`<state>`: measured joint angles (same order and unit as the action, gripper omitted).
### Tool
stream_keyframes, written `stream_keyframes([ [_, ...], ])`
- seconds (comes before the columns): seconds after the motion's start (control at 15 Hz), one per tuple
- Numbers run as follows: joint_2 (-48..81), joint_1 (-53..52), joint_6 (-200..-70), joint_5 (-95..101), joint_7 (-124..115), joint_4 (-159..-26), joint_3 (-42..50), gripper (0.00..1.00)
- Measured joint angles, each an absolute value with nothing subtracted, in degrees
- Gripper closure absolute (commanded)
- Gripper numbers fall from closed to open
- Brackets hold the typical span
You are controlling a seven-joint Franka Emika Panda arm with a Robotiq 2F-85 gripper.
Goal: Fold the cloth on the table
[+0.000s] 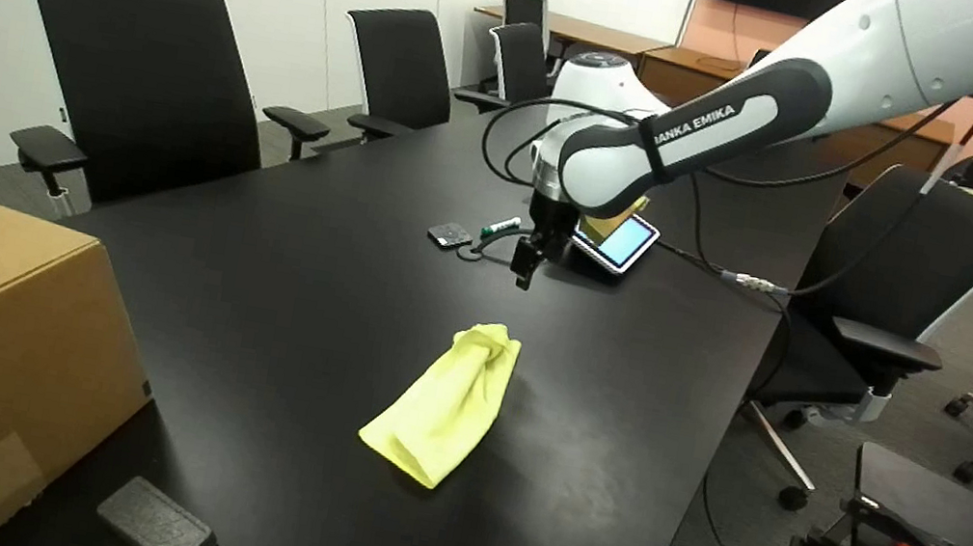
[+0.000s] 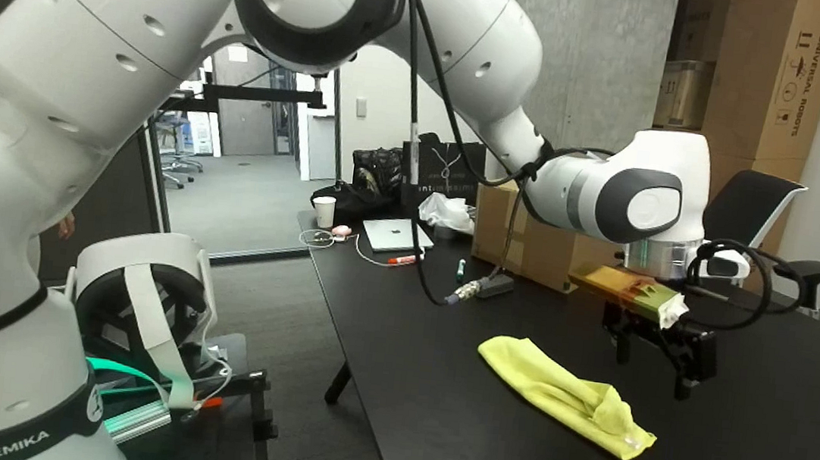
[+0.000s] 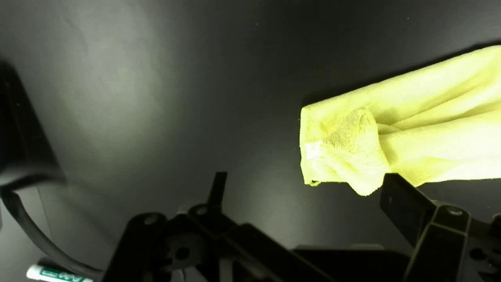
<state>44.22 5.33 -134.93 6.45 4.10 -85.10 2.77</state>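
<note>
Yellow cloth (image 1: 448, 404) lies on the glossy black tabletop (image 1: 295, 311) as a long, narrow strip creased lengthwise; at the end nearest the fingers (image 3: 405, 207) a flap is folded back over it and bunched. The fingers are spread wide and hang above the tabletop just beyond that bunched end; in the wrist view one of them overlaps the cloth's edge, while both exterior views show them apart from it. Above them the white Franka Emika arm (image 1: 883, 53) bends down to its wrist, where a yellow-green block (image 2: 621, 289) with crumpled white at one end is mounted. Behind the fingers in an exterior view, a tablet (image 1: 623, 240) with a lit screen sits tilted, and near it lie a white-and-green marker (image 1: 502, 226) and a small dark square device (image 1: 450, 235). Toward the cloth's opposite end stands a brown cardboard box (image 1: 34, 358) with a dark grey block (image 1: 159, 524) just beside it. Farther along, in an exterior view, the tabletop carries a closed silver Apple laptop (image 2: 388, 235), an orange-red marker (image 2: 402, 260), a white paper cup (image 2: 323, 212) and a crumpled white plastic bag (image 2: 447, 213). Black office chairs (image 1: 145, 87) stand along its sides, and a white headset (image 2: 145, 305) sits beside the base of the arm (image 2: 20, 387)
</note>
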Motion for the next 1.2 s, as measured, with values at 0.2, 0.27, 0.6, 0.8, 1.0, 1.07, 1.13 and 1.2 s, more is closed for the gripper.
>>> stream_keyframes([
  [0.2, 37.2, 5.3, -134.5, 4.5, -0.8, -93.4, 3.4, 0.00],
  [0.27, 34.6, 5.3, -134.2, 3.6, -2.0, -96.3, 3.5, 0.00],
  [0.6, 20.6, 5.3, -132.8, -0.8, -4.4, -110.9, 3.5, 0.00],
  [0.8, 11.5, 5.3, -131.0, -1.7, -4.5, -118.9, 3.5, 0.00],
  [1.0, 1.9, 5.3, -128.0, -1.7, -4.5, -125.7, 3.4, 0.00],
  [1.07, -1.2, 5.3, -126.6, -1.7, -4.5, -127.5, 3.4, 0.00],
  [1.13, -4.4, 5.2, -125.1, -1.7, -4.4, -129.2, 3.4, 0.00],
  [1.2, -7.6, 5.2, -123.4, -1.7, -4.4, -130.6, 3.3, 0.00],
])
